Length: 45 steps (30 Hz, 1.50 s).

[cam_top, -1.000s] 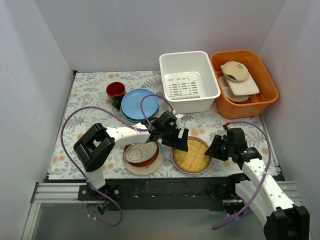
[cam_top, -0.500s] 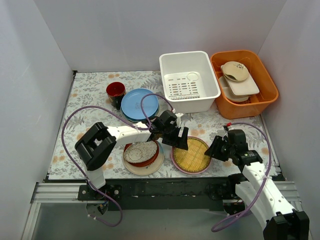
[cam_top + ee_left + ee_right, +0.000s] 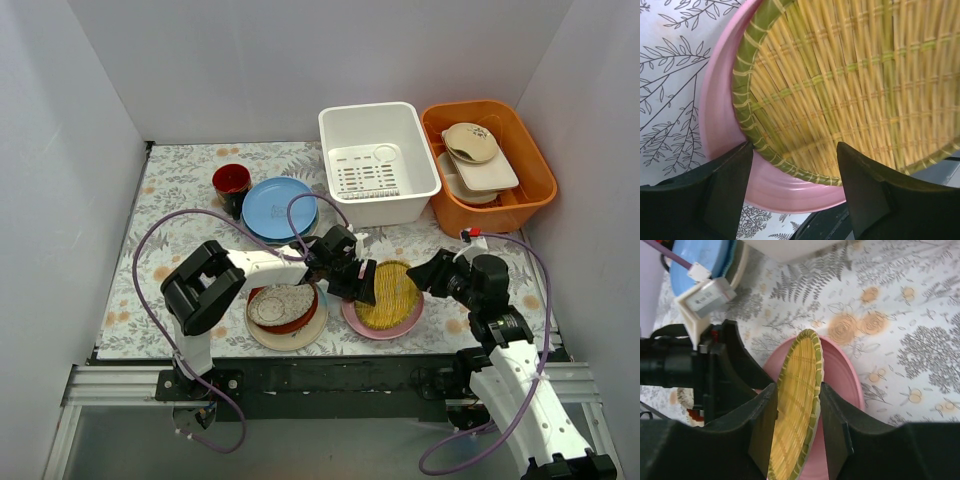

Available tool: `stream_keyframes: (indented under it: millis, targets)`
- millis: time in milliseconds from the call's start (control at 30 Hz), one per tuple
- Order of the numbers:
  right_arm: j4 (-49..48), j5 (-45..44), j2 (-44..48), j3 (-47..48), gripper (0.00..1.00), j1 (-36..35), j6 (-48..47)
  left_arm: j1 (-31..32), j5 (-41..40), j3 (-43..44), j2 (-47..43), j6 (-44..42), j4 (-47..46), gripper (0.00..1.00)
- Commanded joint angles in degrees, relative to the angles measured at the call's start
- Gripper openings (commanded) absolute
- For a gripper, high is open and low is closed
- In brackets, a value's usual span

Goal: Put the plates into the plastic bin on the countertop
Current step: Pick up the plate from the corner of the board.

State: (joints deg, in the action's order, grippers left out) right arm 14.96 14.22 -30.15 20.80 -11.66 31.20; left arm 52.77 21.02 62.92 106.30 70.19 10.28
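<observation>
Pink plate (image 3: 385, 330) lies on the countertop (image 3: 180, 190) in front of the plastic bin (image 3: 400, 205), well apart from it and near the counter's front edge. The woven disc (image 3: 795, 430) stands tilted on edge over this plate, its rim clamped between the right gripper's (image 3: 797, 387) fingers. Left gripper (image 3: 358, 285) sits at the plate's left rim, jaws apart and holding nothing, with the red-brown dish (image 3: 285, 305) just beside it. Bare patterned counter separates plate and bin. The blue plates (image 3: 275, 205) lie left of the bin.
</observation>
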Motion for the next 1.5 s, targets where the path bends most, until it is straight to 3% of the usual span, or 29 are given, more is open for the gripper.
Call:
stream_keyframes:
  millis: [0,267,600,1000,1033,1100,1133,1167,1467]
  targets:
    - [0.3,14.4,-0.8,-1.7,0.47,-2.2,3.5,2.8,4.0,-2.2,2.8,1.0,-3.8,0.64]
    - [6.1,10.2,-2.8,-2.1,0.46,-2.2,2.5,2.7,1.6,-4.5,-1.2,3.7,-7.6,0.66]
    - [18.0,2.5,-3.2,-1.5,0.46,-2.2,1.0,3.4,2.1,-3.4,2.3,5.0,-8.3,0.60]
    - [16.9,3.2,-1.7,-2.1,0.43,-2.2,2.1,4.2,2.5,-1.8,4.2,5.0,-8.5,0.57]
    - [16.9,3.1,-1.6,-1.9,0.41,-2.2,2.0,4.2,2.5,-1.8,4.2,4.9,-8.5,0.57]
    - [16.6,3.4,-1.5,-1.7,0.25,-2.2,1.9,4.2,2.5,-1.8,4.2,4.9,-8.4,0.58]
    - [16.3,3.5,-1.5,-1.7,0.08,-2.2,1.9,4.2,2.5,-1.7,4.2,4.7,-8.3,0.59]
    - [15.8,4.0,-1.4,-1.7,0.01,-2.2,1.9,4.3,2.5,-1.7,3.9,4.7,-8.3,0.60]
    - [15.5,4.1,-1.6,-0.9,0.01,-2.2,1.5,4.4,1.4,-1.3,2.9,3.8,-7.6,0.71]
